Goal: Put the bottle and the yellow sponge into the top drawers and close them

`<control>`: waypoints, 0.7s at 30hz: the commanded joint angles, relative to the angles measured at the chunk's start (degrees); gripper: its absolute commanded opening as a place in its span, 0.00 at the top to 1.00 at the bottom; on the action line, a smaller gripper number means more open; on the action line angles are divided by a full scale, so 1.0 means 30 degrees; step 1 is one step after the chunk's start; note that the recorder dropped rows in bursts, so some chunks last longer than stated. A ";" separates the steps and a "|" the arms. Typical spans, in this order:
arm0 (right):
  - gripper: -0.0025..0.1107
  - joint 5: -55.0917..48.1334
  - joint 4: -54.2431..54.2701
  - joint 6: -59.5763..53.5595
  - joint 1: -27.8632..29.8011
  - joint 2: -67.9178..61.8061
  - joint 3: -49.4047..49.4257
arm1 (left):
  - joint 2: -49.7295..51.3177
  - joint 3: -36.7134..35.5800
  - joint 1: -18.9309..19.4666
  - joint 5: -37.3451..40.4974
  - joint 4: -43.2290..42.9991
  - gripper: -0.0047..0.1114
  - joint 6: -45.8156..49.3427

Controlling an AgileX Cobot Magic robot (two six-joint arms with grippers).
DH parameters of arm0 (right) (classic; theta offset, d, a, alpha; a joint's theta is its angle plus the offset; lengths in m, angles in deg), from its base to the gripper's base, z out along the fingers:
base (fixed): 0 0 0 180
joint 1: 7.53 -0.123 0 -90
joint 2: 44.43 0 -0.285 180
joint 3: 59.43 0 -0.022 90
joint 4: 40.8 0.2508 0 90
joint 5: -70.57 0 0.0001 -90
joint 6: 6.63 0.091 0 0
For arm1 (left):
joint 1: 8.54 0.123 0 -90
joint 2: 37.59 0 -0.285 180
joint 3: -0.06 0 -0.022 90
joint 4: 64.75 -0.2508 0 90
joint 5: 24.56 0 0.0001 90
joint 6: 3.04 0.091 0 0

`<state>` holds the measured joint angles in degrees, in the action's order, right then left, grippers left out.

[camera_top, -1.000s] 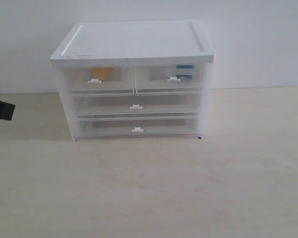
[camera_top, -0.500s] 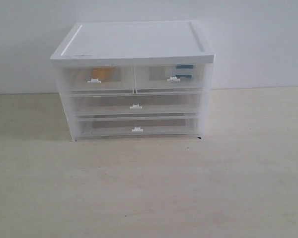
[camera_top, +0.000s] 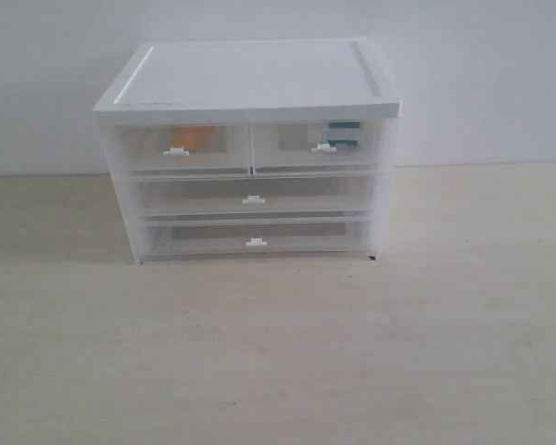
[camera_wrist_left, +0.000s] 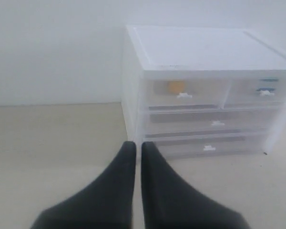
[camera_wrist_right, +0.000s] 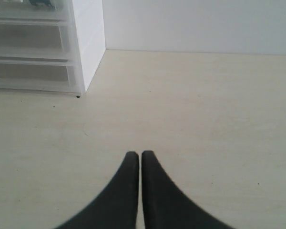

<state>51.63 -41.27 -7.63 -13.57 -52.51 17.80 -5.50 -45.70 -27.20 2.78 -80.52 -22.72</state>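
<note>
While left end effector (camera_wrist_left: 134, 146) hangs pinched, right end effector (camera_wrist_right: 135, 155) likewise

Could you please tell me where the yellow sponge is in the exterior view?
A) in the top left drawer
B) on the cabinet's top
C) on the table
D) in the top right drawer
A: the yellow sponge shows through the clear front of the closed top left drawer.

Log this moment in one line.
sponge: closed left top drawer | bottle: closed right top drawer | left gripper: shut | right gripper: shut
</note>
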 commanded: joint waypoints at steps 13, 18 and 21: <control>0.98 0.0180 -0.0032 -0.0066 0.0063 0.0097 -0.0005 | -0.3911 -0.6246 0.1403 -0.5823 0.2022 0.92 0.5877; 0.98 0.0180 -0.0032 -0.0066 0.0063 0.0097 -0.0005 | -0.5523 -0.7731 0.2470 -0.5823 0.2586 0.92 0.6045; 0.98 0.0180 -0.0032 -0.0066 0.0063 0.0097 -0.0005 | -0.6436 -0.8490 0.3074 -0.5823 0.3768 0.92 0.6858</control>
<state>51.63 -41.27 -7.63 -13.57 -52.51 17.80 -22.55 -69.26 -19.52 -14.23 -72.49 -4.29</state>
